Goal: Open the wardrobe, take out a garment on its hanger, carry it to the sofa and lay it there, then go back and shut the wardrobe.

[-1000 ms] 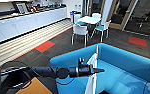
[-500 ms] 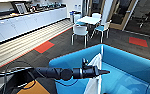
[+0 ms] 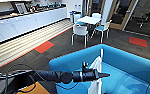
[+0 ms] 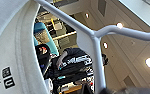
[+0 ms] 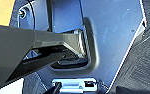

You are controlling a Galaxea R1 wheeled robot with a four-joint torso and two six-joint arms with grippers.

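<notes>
- Sofa (image 3: 131, 62) takes up the lower right of the head view: bright blue, curved high back, seat open toward the robot. Robot is parked right at its near edge, which fits the lay-down step of the task.
- Left arm comes in from the left, stretched level out over the sofa's front rim, left gripper (image 3: 101, 74) at its end. Held out long, I'd judge, so the cloth hangs clear of the base.
- Garment (image 3: 95, 65), white and thin, drapes down from the gripper in front of the seat; lower part runs off the bottom of the head view, so I can't tell if it touches the cushion.
- Hanger (image 4: 91, 41) is white; in the head view its thin bar stands upright above the gripper (so it's gripped low, hook end tipped up). Wrist view looks up along it toward the ceiling, collar with label alongside.
- Pincer looks closed on the hanger, since hanger and shirt hang from it with nothing else bearing them; actual finger gap not readable.
- Right gripper: right wrist view gives robot body and dark floor, can't tell whether open or closed.
- Background: white chairs (image 3: 80, 31) with table, well apart from the sofa.
</notes>
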